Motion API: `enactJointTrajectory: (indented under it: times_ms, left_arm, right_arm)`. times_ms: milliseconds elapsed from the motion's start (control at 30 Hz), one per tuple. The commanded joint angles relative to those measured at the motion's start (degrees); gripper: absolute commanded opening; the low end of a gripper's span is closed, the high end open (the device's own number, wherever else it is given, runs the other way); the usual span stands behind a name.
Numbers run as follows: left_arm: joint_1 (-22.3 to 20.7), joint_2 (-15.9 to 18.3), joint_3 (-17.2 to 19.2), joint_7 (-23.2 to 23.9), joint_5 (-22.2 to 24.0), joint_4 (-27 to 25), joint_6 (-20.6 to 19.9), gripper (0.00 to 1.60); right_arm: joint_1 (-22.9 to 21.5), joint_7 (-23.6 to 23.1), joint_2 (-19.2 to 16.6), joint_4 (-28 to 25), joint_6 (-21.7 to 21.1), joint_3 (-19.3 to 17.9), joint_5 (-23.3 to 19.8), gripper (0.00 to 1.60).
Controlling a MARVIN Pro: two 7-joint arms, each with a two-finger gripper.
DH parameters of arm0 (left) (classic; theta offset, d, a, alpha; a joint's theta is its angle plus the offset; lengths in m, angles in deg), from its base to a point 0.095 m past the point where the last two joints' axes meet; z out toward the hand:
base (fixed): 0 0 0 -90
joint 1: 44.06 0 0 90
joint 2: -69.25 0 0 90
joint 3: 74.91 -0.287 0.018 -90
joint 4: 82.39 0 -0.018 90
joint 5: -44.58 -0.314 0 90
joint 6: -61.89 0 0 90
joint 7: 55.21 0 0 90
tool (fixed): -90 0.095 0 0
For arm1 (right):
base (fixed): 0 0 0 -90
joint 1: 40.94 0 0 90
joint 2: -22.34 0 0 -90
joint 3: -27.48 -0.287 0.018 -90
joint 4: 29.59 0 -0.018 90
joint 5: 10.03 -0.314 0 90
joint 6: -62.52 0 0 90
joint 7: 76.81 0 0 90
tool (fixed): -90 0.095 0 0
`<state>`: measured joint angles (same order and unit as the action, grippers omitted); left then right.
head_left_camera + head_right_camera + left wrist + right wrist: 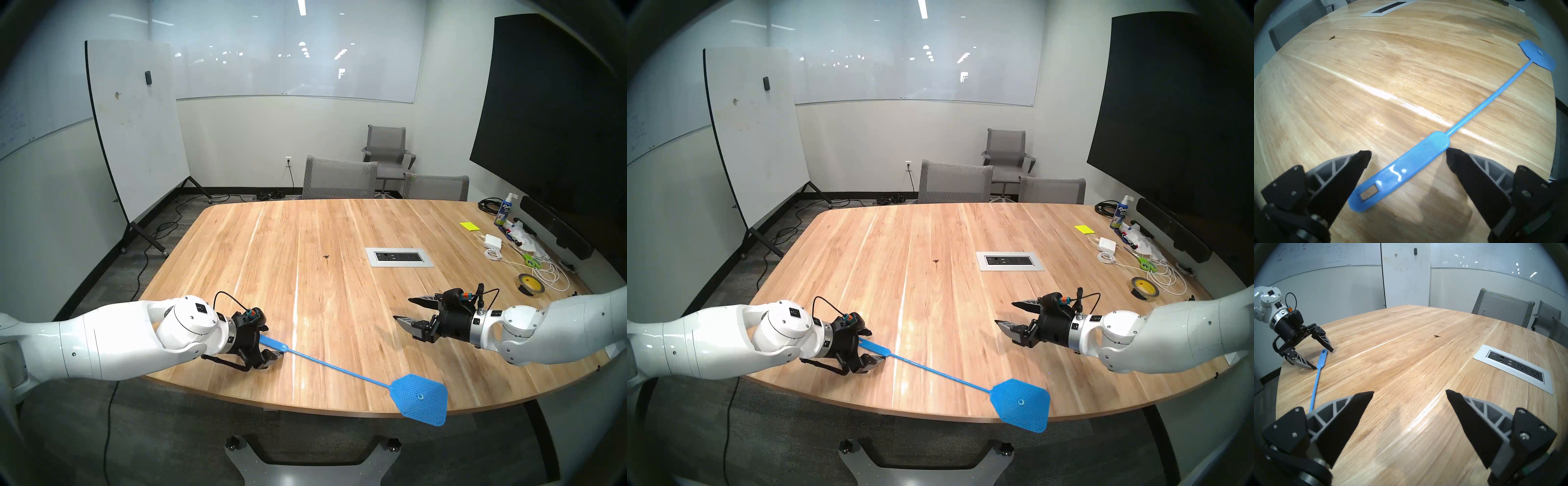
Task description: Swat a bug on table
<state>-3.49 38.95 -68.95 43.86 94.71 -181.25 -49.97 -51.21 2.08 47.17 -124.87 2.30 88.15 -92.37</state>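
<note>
A tiny dark bug (326, 256) sits mid-table on the light-wood table (339, 305), left of the silver outlet panel (399, 257); it also shows in the left wrist view (1332, 37) and the right wrist view (1437, 336). A blue fly swatter (339, 368) lies flat near the front edge, its head (420, 397) overhanging the edge. My left gripper (1408, 155) is open, low over the table, its fingers on either side of the swatter's handle (1400, 169) without closing on it. My right gripper (405, 309) is open and empty above the table's right side.
Clutter lies at the table's right end: a tape roll (531, 285), white cables (549, 275), green scissors (531, 260), a charger (493, 241), a spray bottle (504, 209), yellow notes (470, 226). Grey chairs (339, 178) stand at the far edge. A whiteboard (135, 129) stands far left.
</note>
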Motion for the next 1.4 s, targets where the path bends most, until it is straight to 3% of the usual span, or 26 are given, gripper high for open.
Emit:
enactJointTrajectory:
  times_ms: [0, 200, 400, 600, 767, 1033, 1267, 1333, 1367]
  left_arm:
    - [-0.3, -1.5, 0.0, 0.7, 0.0, 1.1, -0.1, 1.6]
    - [-0.3, -1.1, -0.1, 1.2, -0.4, 0.7, -0.1, 1.33]
    - [0.1, -0.5, -0.4, 1.9, -0.5, -0.2, 0.2, 1.41]
    - [0.2, -0.1, -0.8, 2.1, -1.2, -1.0, -0.2, 1.24]
    - [0.3, -0.1, -1.3, 2.2, -1.7, -1.1, -0.4, 0.78]
    - [0.4, 0.3, -1.5, 2.5, -1.9, -1.6, -0.6, 0.78]
    - [0.3, 0.7, -2.0, 3.1, -2.4, -2.0, -1.0, 1.18]
    - [0.2, 1.0, -2.3, 3.7, -2.7, -2.3, -1.7, 1.24]
    - [0.2, 1.2, -2.5, 3.8, -3.0, -2.4, -1.9, 1.15]
  right_arm:
    - [-0.6, -0.1, -0.2, 0.1, 0.5, -0.5, 0.2, 1.6]
    - [-0.6, -0.1, -0.2, 0.1, 0.5, -0.5, 0.2, 1.6]
    - [-0.6, -0.1, -0.2, 0.1, 0.5, -0.5, 0.2, 1.6]
    - [-0.6, -0.1, -0.2, 0.1, 0.5, -0.5, 0.2, 1.6]
    - [-0.6, -0.1, -0.2, 0.1, 0.5, -0.5, 0.2, 1.6]
    - [-0.6, -0.1, -0.2, 0.1, 0.5, -0.5, 0.2, 1.6]
    - [-0.6, -0.1, -0.2, 0.1, 0.5, -0.5, 0.2, 1.6]
    - [-0.6, -0.1, -0.2, 0.1, 0.5, -0.5, 0.2, 1.6]
    - [-0.6, -0.1, -0.1, 0.1, 0.5, -0.5, 0.2, 1.6]
